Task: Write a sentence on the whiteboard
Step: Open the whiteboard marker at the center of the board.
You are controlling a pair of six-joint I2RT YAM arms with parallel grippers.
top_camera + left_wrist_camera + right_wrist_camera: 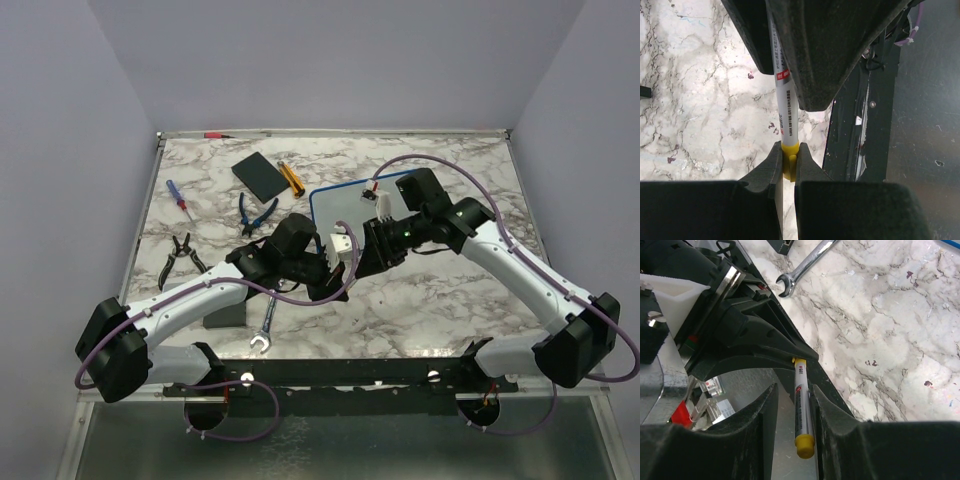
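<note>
Small rectangular whiteboard (336, 208), white-faced with a thin blue rounded frame, lay flat on the grey-veined marble-patterned table (440, 300). It sat right of centre, its right part hidden beneath the right arm. No writing could be made out on the exposed face.

Just on the near side of the board, a slim white marker (785, 110) with yellow ends was held above the table between the two grippers, which met tip to tip. The left gripper (789, 159) was closed on one yellow end, pinching it from both sides. The right gripper (794, 392) straddled the barrel toward the other yellow end. One finger touched the barrel and a clear gap showed at the other, so the barrel was not yet clamped there.

The marker's long axis ran from gripper to gripper, roughly left to right, apparently along the board's face rather than toward it. The board lay beyond the marker, away from the arm bases, with the right gripper the nearer. Which end bore the cap could not be told. By judgement, writing required a bared tip turned down onto the white face.

A silver open-ended spanner (262, 330) lay beside the left arm. Blue-handled pliers (257, 213) and a black rectangular pad (258, 174) lay left of the board.
</note>
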